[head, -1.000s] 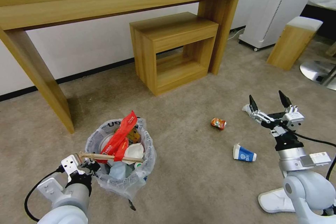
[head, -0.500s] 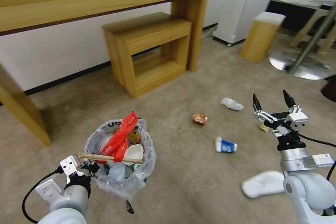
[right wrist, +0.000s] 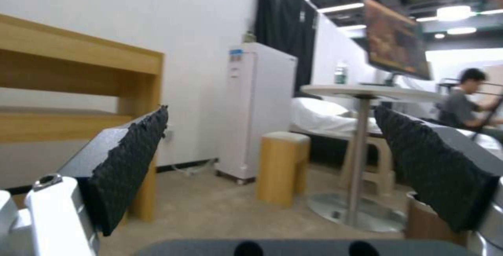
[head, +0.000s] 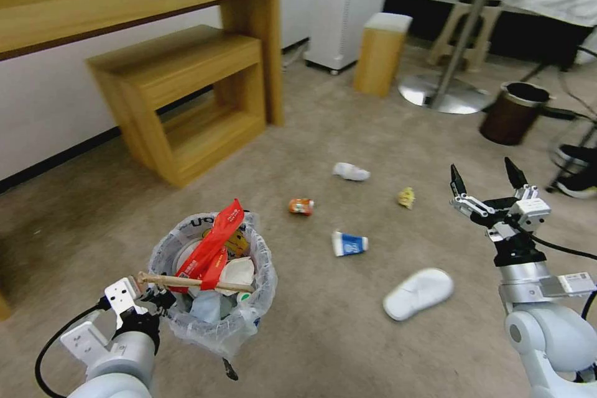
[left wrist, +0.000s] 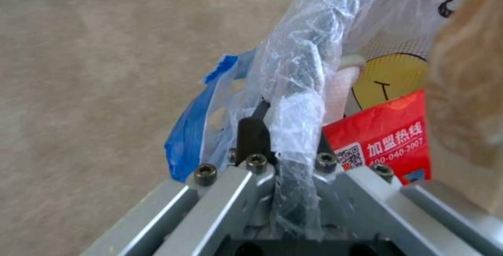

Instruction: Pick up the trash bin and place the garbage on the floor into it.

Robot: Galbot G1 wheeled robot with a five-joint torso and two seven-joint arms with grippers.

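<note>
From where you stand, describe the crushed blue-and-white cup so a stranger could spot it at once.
Start at the bag-lined trash bin held at its rim by the left gripper, then look to the robot's right across the beige floor. The cup lies on its side between the orange can and the white slipper. It is the only blue-and-white piece there.

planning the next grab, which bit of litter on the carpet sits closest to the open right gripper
The yellow wad, just left of the open right gripper and level with it in the head view. The slipper, blue cup, orange can and white tissue lie farther off.
</note>
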